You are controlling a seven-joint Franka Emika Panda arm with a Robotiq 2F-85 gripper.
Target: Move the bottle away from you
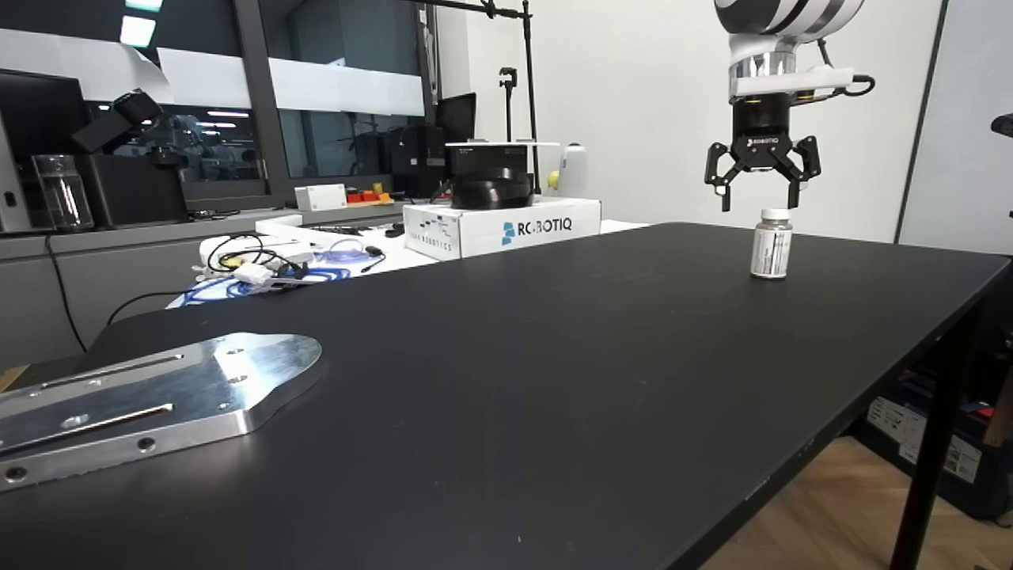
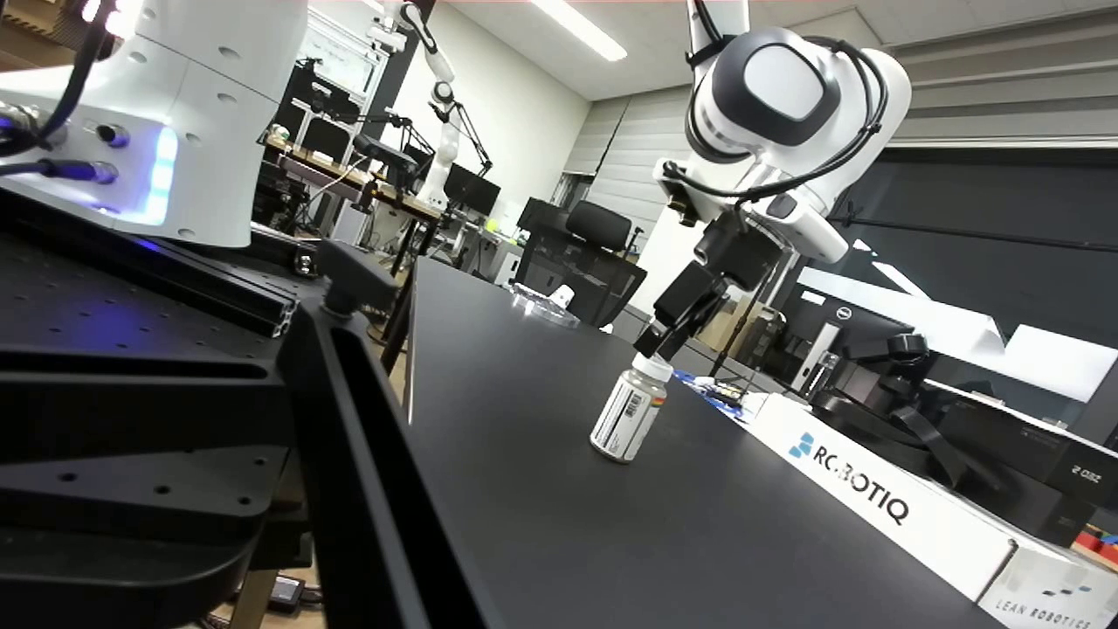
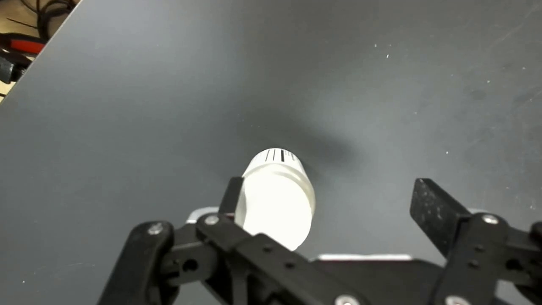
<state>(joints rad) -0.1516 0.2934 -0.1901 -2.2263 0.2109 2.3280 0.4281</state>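
"At the left of the black table [image 1: 506,380] in an exterior view, what is lying there?"

"A slotted metal plate [image 1: 174,388] is lying there, shining. Rightward, a white ROBOTIQ carton [image 1: 483,237] is sitting beyond the table's edge."

"And past that?"

"The Robotiq gripper [image 1: 760,203] is hanging fingers-down. Its jaws are standing wide apart and holding nothing."

"Where is the pill bottle [image 1: 771,245] standing?"

"Upright on the table, near the gripper. In the wrist view its cap [image 3: 277,207] is showing close beside the fingertip [image 3: 232,195] on that view's left and well apart from the one on its right; whether anything is touching, I'm not able to tell."

"How is it looking?"

"Small and cylindrical. Its white cap is glaring from above, a pale shoulder is showing beneath, and the white label [image 2: 622,419] is carrying fine print, a barcode and, in an exterior view, a patch of orange and yellow."
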